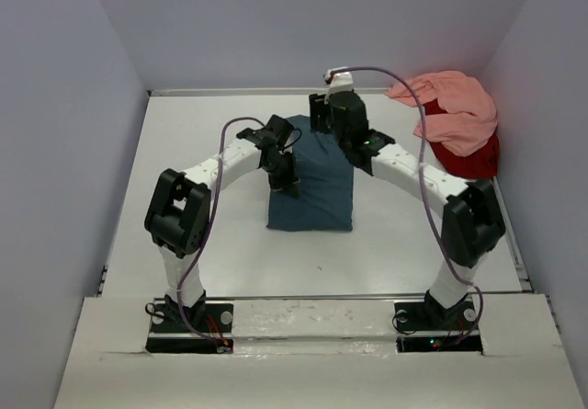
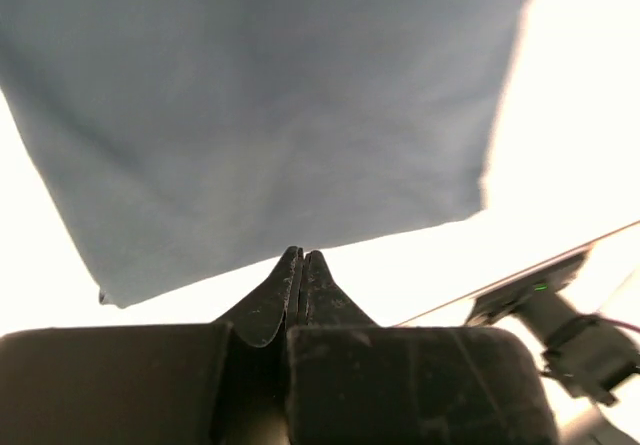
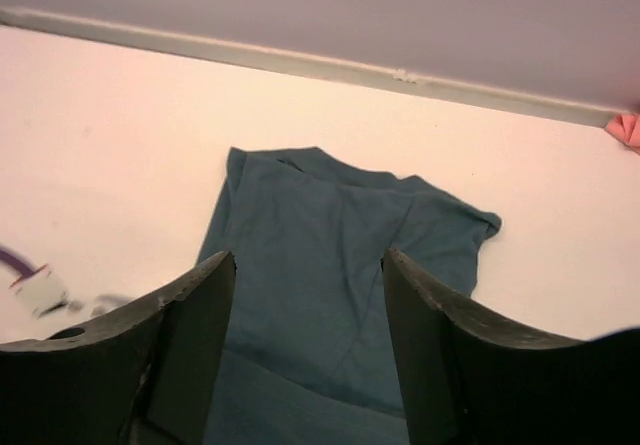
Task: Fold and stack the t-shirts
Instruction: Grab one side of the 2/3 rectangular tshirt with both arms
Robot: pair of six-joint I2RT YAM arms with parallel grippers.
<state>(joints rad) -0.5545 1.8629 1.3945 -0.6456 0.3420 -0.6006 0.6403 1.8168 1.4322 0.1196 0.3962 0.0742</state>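
One teal t-shirt [image 1: 320,202] lies half-folded; left gripper [image 2: 300,265] pressed together, right gripper [image 3: 308,265] spread above it, likely needing a fresh grasp.

Table [image 1: 184,244]: teal tee [image 1: 317,198] ctr, pink tee [image 1: 455,110], red tee [image 1: 473,161].
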